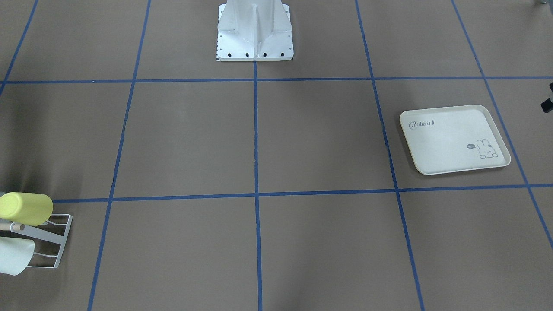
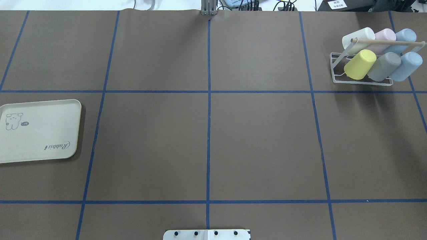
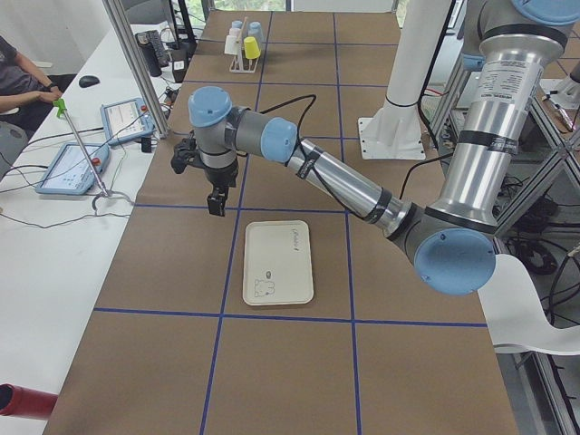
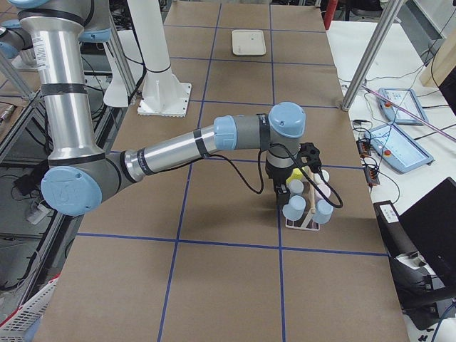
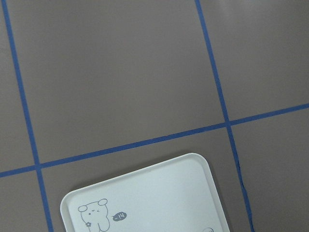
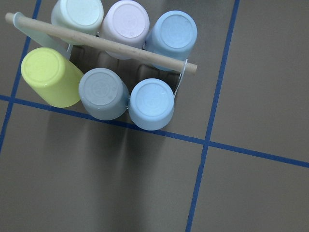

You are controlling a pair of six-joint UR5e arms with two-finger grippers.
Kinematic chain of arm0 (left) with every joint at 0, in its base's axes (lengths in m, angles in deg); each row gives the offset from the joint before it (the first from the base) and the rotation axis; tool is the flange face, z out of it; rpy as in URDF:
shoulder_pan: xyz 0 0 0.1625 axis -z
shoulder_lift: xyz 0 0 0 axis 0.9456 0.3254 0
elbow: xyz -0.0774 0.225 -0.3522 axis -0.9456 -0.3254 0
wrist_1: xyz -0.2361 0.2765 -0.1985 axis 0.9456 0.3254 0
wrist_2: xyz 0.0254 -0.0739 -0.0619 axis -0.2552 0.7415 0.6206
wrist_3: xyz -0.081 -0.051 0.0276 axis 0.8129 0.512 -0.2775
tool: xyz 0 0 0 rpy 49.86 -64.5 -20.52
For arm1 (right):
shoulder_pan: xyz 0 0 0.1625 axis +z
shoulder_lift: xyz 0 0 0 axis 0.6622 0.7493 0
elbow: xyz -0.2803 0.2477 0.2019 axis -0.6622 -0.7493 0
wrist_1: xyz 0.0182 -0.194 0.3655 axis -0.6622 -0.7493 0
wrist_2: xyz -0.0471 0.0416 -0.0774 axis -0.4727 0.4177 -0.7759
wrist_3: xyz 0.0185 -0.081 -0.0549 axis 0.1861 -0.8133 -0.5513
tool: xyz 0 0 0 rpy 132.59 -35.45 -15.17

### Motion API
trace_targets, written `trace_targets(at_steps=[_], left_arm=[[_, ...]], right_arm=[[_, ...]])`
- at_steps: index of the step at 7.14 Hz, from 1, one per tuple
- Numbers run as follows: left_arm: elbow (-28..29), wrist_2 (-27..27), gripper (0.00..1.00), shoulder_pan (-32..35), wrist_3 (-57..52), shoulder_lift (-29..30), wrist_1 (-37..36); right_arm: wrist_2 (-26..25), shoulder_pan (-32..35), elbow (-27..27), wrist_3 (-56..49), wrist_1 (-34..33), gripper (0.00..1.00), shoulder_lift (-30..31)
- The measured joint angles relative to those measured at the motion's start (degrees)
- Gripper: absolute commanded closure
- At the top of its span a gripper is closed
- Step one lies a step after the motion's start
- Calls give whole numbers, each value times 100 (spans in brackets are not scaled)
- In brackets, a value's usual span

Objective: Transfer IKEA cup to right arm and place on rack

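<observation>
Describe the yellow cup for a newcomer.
Look at the table's far right corner: a white wire rack holds six cups in two rows. The yellow cup ends the nearer row, beside a grey cup; it is the only yellow one.

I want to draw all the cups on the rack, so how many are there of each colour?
Blue cups: 2, the back blue cup and the front blue cup
Yellow cup: 1
Grey cup: 1
Pink cup: 1
Cream cup: 1
Total: 6 cups, all on the rack
</observation>
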Motion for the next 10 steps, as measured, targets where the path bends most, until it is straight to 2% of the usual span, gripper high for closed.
trace_targets(at_steps=[3,5,7,9,10], left_arm=[[868,-12,0,196,-53,-292,466],[1459,-65,0,236,-749,-418,653],[1693,-247,0,259,-1299,-521,801],[1829,-599,0,263,-1403,-749,1370],[1915,-653,0,263,-1407,-843,1642]], right_arm=[[-14,32,-121,20,8,0,596],[20,39,-376,15,30,0,762],[48,40,-563,12,41,0,775],[109,41,-706,8,130,0,756],[201,41,-882,13,390,0,758]])
